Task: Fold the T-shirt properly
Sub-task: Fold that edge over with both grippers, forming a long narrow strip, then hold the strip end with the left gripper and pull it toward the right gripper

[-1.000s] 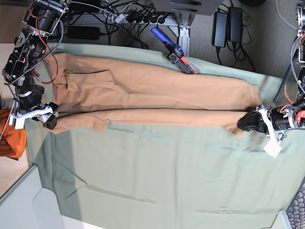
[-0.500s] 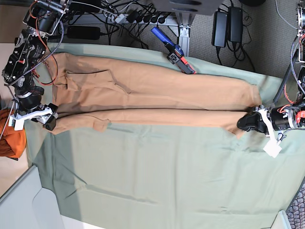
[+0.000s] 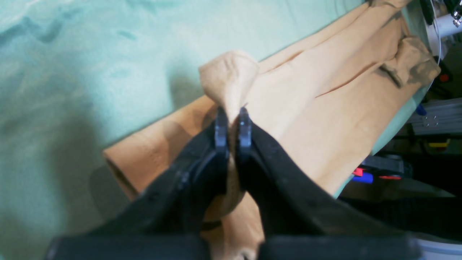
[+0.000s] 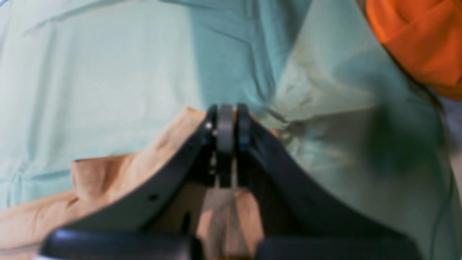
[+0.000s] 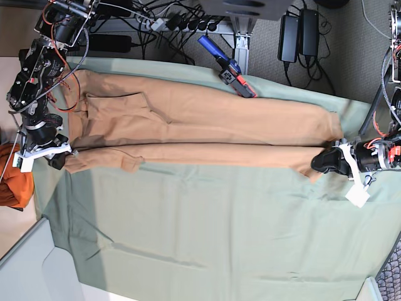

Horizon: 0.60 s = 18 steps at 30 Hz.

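While the T-shirt (image 5: 200, 128) lies long and flat between my two arms with only its near edge turned over, my left end effector (image 3: 231, 124) and right end effector (image 4: 227, 126) each pinch one end, so most folding remains.

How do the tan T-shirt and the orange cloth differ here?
The T-shirt is pale tan; the orange cloth is far brighter. The T-shirt lies stretched long across the green sheet; the cloth sits bunched off the sheet's edge. Both end effectors pinch the T-shirt; neither touches the cloth. Both are plain fabric.
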### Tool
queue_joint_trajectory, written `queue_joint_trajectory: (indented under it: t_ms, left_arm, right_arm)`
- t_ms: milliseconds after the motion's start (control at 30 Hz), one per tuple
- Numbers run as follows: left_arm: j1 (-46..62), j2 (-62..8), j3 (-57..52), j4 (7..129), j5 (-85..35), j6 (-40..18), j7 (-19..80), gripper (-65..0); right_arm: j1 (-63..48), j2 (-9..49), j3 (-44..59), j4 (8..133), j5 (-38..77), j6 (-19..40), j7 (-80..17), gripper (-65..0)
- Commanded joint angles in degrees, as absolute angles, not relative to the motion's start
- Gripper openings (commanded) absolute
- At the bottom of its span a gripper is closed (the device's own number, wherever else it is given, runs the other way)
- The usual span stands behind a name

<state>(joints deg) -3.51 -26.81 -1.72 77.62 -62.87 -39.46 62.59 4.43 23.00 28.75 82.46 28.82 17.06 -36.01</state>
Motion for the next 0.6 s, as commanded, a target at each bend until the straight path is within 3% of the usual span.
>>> queue_joint_trajectory:
  t_ms: [0,233,567]
  left_arm:
    - [-4.58,-27.64,-2.04,78.54,-64.03,-40.00,61.52,-65.0]
    - [-4.56,-27.66,-2.04,78.54,-63.24,-40.00,61.58,-65.0]
    - [-4.40,-27.99,-2.07,78.61,-63.90,-40.00,63.07,-65.0]
  right_arm:
    - [5.34,23.99,29.23,83.22,28.86,22.13,-35.03,-65.0]
    - [3.84,23.94,30.96,84.47,34.02,22.13,-42.52,-65.0]
    - [-7.01,23.97,38.54,90.78,37.34,22.26,-42.92,-65.0]
